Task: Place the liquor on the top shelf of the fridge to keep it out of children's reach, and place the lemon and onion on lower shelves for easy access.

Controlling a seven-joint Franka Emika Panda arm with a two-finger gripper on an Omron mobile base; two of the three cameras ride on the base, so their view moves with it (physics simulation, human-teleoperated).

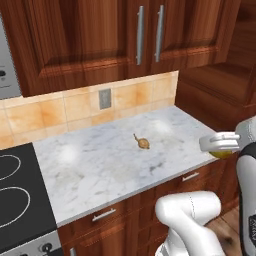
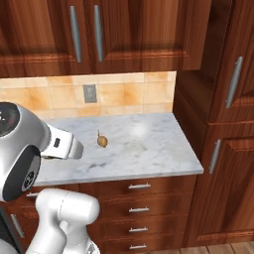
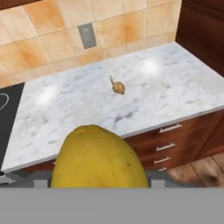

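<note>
Nearest the hand camera, the lemon (image 3: 99, 158) sits clamped in the gripper (image 3: 98, 177), yellow skin bulging up between the jaws, its long axis seeming to run toward the far wall. In the left base view the gripper (image 1: 220, 148) hangs off the near right corner of the marble counter (image 1: 105, 165), a sliver of lemon (image 1: 223, 153) showing under it. Farther in, mid-counter, lies the onion (image 3: 117, 87), well apart from the lemon, its stem pointing far-left. Far behind it stands a tiled wall with a grey outlet (image 1: 104, 98); a black stove top (image 1: 17, 200) lies left. Tall wood cabinets (image 2: 225, 124) close off the right. The lemon must likely swing away from this counter toward a fridge shelf.
</note>
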